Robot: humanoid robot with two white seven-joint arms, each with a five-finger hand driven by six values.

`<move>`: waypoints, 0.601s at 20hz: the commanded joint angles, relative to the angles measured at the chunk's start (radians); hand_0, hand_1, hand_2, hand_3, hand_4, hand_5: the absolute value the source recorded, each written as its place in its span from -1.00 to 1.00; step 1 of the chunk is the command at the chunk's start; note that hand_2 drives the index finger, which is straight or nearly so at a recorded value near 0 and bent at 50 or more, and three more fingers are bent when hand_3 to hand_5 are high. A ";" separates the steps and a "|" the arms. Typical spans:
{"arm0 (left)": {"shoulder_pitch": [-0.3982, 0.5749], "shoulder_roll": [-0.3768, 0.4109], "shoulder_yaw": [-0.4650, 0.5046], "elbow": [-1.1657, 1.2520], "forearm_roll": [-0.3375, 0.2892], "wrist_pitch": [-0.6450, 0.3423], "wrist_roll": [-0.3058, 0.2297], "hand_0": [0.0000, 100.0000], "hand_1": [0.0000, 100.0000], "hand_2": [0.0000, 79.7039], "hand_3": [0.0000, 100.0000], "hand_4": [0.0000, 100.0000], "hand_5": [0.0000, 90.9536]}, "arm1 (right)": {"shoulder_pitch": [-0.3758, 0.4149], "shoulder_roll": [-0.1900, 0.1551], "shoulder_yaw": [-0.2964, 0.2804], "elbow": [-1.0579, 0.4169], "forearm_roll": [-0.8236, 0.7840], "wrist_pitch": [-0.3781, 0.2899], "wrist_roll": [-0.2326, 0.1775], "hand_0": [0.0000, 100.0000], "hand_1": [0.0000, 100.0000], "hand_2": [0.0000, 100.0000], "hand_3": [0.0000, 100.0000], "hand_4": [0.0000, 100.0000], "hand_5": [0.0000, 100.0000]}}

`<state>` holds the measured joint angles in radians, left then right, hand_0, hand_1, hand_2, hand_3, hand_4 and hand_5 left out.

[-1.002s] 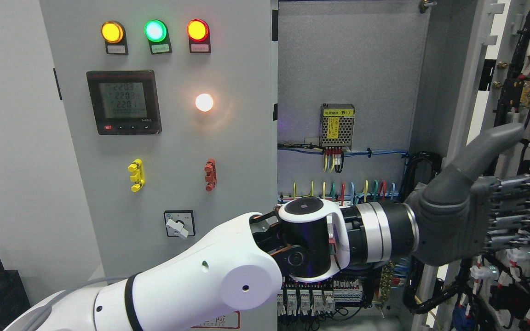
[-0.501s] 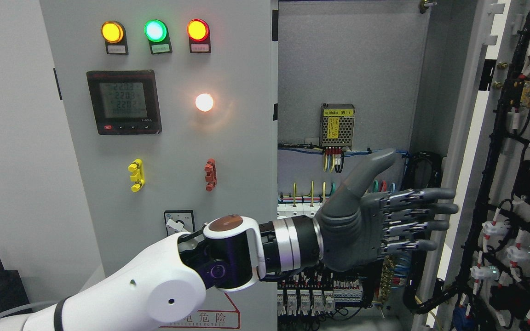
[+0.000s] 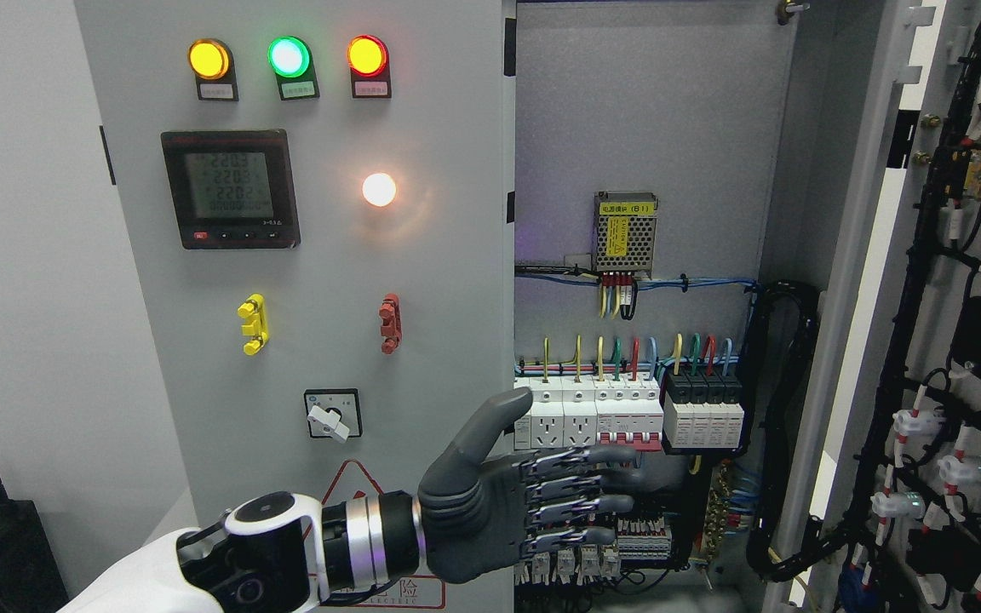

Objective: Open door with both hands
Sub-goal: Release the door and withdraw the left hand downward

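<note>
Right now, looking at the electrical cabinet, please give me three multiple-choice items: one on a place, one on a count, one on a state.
1. Where is the grey robot left hand?
A. lower centre
B. top right
C. on the black digital meter

2. How many round lit lamps are in the top row on the grey panel?
A. two
B. three
C. five

3. The hinged right cabinet door is:
A. shut
B. open
C. removed

Answers: 1 A, its fingers lie just below the white breakers. 2 B, yellow, green, red. 3 B, inner wiring shows.

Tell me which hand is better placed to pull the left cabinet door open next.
Left, probably: the left hand hangs open right beside the left cabinet door, its fingers past the free edge. No right hand shows.
</note>
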<state>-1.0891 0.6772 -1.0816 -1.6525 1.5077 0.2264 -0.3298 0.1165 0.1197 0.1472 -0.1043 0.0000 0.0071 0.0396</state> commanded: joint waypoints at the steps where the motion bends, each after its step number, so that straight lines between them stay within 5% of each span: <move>1: 0.158 0.315 0.080 -0.055 -0.046 0.001 -0.017 -1.00 -1.00 -1.00 -1.00 -0.91 -1.00 | 0.000 0.000 0.000 0.000 0.011 -0.001 -0.006 -1.00 -1.00 -1.00 -1.00 -1.00 -1.00; 7: 0.326 0.522 0.083 -0.056 -0.052 0.001 -0.015 -1.00 -1.00 -1.00 -1.00 -0.91 -1.00 | 0.000 0.000 0.000 0.000 0.011 -0.001 -0.004 -1.00 -1.00 -1.00 -1.00 -1.00 -1.00; 12: 0.498 0.616 0.085 -0.044 -0.087 -0.001 -0.015 -1.00 -1.00 -1.00 -1.00 -0.91 -1.00 | 0.000 0.000 0.000 0.000 0.011 -0.001 -0.006 -1.00 -1.00 -1.00 -1.00 -1.00 -1.00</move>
<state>-0.7669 1.0100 -1.0268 -1.6870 1.4483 0.2266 -0.3456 0.1166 0.1197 0.1472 -0.1043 0.0000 0.0067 0.0348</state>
